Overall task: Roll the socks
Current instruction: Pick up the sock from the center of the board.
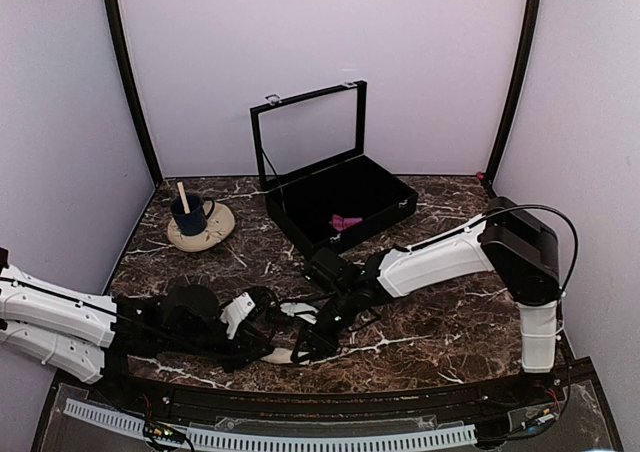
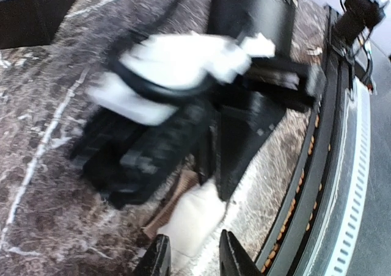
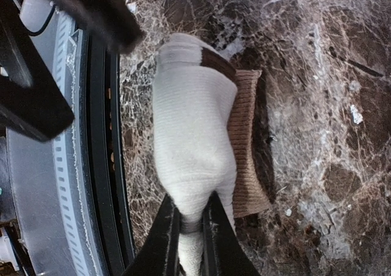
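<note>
Right wrist view: the right fingers [image 3: 164,233] pinch only a thin end of the cream sock [image 3: 192,148], which lies on the surface [image 3: 317,105] by its near edge. Left fingers [image 2: 157,257] stand part open, raised beside it. So shallow a pinch may slip, and the crowded arms may knock together.

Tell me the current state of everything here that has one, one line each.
black case: lid open, standing upright.
pink sock: lying inside the case.
cream sock: lying on the table, not rolled up.
right gripper: shut on one end of the cream sock.
left gripper: part open, fingers raised short of its other end.
blue cup: upright on its saucer.
</note>
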`<state>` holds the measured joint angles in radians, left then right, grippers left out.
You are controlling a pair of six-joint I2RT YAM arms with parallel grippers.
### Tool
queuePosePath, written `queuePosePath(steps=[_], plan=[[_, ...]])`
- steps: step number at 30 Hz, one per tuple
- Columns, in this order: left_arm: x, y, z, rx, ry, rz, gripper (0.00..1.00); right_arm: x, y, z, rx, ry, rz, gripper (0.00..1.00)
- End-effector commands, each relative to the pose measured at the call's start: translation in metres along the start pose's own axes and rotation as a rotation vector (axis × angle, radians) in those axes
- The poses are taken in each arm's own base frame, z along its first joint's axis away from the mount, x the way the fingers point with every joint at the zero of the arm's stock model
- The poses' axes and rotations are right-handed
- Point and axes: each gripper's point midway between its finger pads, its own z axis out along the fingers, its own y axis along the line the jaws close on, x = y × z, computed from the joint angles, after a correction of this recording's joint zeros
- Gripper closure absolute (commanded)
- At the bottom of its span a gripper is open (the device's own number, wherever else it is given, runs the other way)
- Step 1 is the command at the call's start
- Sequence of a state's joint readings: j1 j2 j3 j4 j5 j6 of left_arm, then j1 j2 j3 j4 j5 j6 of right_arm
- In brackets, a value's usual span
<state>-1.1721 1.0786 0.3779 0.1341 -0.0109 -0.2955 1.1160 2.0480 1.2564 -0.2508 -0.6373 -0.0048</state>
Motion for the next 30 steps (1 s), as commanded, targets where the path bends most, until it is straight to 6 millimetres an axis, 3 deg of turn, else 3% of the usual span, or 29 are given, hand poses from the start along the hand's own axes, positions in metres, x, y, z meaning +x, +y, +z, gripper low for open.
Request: queuePosePath(steps=[1, 7, 17, 30], plan=[[-0.003, -0.016, 0.007, 0.010, 0.012, 0.107, 0.70, 0.048, -0.014, 0.015, 0.018, 0.154, 0.127, 1.00], [0.009, -0.024, 0.021, -0.006, 0.075, 0.187, 0.67, 0.048, -0.013, 0.016, 0.006, 0.160, 0.131, 1.00], [0.006, -0.010, 0.028, -0.132, 0.096, 0.330, 0.66, 0.052, -0.010, 0.017, -0.020, 0.175, 0.138, 1.00], [0.031, -0.016, 0.039, -0.065, 0.201, 0.413, 0.62, 0.054, -0.010, 0.018, -0.042, 0.189, 0.139, 1.00]])
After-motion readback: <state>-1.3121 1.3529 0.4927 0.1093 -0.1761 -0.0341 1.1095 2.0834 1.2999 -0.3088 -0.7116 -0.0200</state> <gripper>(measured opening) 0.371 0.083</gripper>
